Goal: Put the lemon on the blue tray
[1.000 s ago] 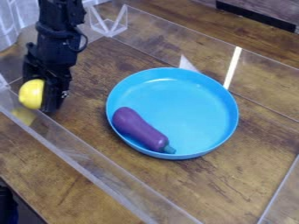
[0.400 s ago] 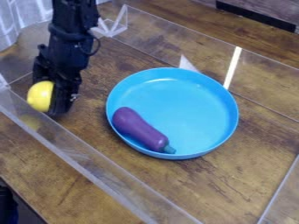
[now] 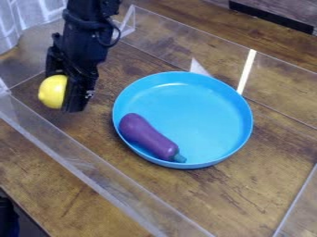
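Grasping the lemon point(image 3: 52, 91) across its middle at left of frame, clear of the wooden surface point(image 3: 74, 208), the gripper point(image 3: 66, 91) holds something light, smooth, firm, probably slip-prone, short of the tray point(image 3: 229, 106) and its eggplant point(image 3: 151, 137)

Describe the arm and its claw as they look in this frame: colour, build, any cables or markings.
The arm is matte black and blocky, entering from the top left. Its claw is also black, with two stubby squared fingers. A black cable by the wrist and small light details on the claw can be made out at this resolution.
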Tool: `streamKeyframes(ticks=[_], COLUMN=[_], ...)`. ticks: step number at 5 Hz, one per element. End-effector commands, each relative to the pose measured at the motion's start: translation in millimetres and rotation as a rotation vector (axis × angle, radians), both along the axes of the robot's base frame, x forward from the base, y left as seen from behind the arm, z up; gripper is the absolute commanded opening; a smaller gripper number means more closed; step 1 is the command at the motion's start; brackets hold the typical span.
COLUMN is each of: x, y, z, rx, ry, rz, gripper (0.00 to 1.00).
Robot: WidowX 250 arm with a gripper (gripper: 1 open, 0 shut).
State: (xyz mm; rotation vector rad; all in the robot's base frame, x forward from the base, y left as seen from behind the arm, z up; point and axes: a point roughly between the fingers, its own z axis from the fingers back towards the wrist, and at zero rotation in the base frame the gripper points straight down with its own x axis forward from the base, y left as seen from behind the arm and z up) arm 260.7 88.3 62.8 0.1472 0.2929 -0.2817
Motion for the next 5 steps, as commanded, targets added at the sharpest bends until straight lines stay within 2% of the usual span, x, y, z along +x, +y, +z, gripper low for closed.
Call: streamKeyframes(ticks=[1, 4, 5], x=[6.0, 13.5, 20.5], y=[3, 18, 19], z=[9.9, 1.9, 2.5], rx=[0.013, 0.018, 0.020], ry=[-0.045, -0.041, -0.038], rz=[0.007, -0.006, 0.022], gripper=[0.00, 0.00, 0.00])
